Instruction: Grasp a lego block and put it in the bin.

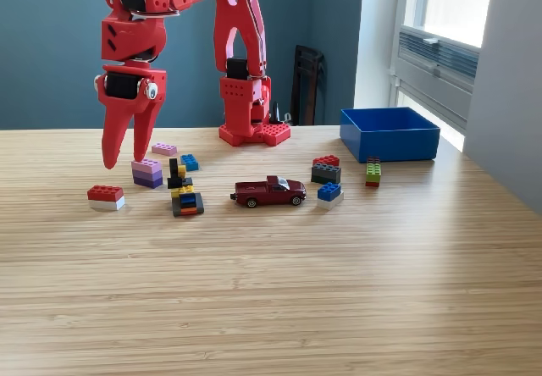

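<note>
Several lego blocks lie on the wooden table. A pink-and-purple stack (147,173) sits left of centre, with a flat pink brick (164,149) and a small blue brick (190,163) behind it. Nearer the front left is a red-on-white brick (106,197). My red gripper (124,161) hangs fingers-down just left of the pink-and-purple stack, above the table, open with nothing between its fingers. The bright-blue bin (389,135) stands at the back right, far from the gripper; no block shows inside it from this angle.
A dark-red toy car (269,191) sits mid-table. Around it are a black-and-yellow stack (178,175), a multicoloured stack (187,201), a red brick behind a grey brick (326,170), a blue-on-white brick (329,193) and a green-and-red stack (373,173). The arm's base (252,113) stands behind.
</note>
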Robot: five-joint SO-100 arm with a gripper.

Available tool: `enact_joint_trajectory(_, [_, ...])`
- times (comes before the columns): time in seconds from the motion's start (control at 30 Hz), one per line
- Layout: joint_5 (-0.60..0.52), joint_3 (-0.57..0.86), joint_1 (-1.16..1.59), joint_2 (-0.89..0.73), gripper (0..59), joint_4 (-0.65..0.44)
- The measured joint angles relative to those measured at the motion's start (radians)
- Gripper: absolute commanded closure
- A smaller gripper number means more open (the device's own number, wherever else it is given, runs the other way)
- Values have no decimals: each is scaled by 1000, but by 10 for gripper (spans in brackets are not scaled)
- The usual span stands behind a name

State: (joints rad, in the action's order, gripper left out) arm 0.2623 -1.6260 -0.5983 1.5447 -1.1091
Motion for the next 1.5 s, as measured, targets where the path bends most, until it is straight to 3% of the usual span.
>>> enact_joint_trajectory(0.43, [-18, 110, -21, -196, 271, -28])
enact_joint_trajectory(1.5, [-18, 118, -46, -210, 261, 2])
